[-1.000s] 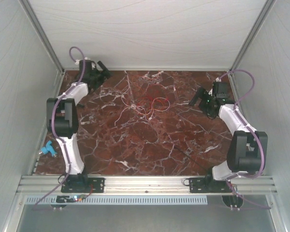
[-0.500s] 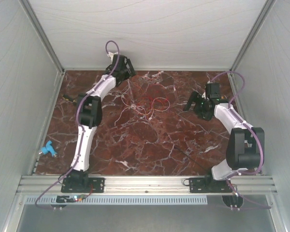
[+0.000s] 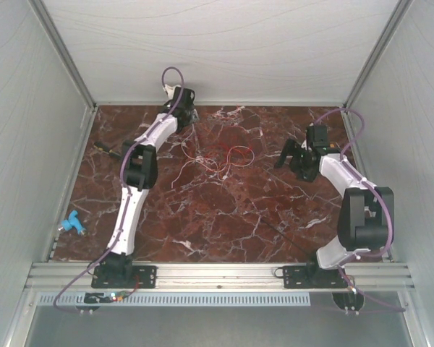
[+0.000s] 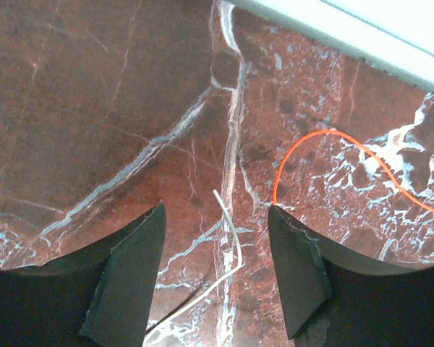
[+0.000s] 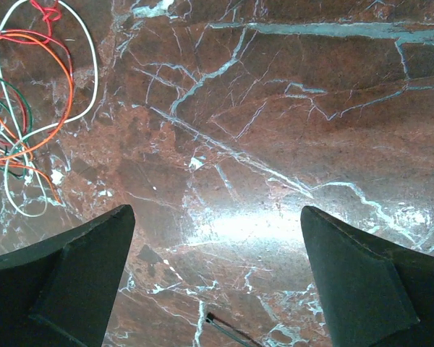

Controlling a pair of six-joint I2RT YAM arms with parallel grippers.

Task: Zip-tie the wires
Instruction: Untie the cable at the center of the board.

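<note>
Lying between left jaws, wires (image 4: 230,225), apparently untouched.

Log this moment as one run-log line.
left claw: open, white wire end between jaws, far side of table | right claw: open, above table right of wires | held: nothing | wires: loose, untied

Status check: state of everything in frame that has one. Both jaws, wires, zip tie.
left gripper: jaws open, the end of a white wire between them, not gripped.
right gripper: jaws open, nothing between them.
wires: loose tangled loops on the table, unbundled.
zip tie: faint in the top view; seems to lie flat, straight, unlooped, clear of both grippers.
</note>
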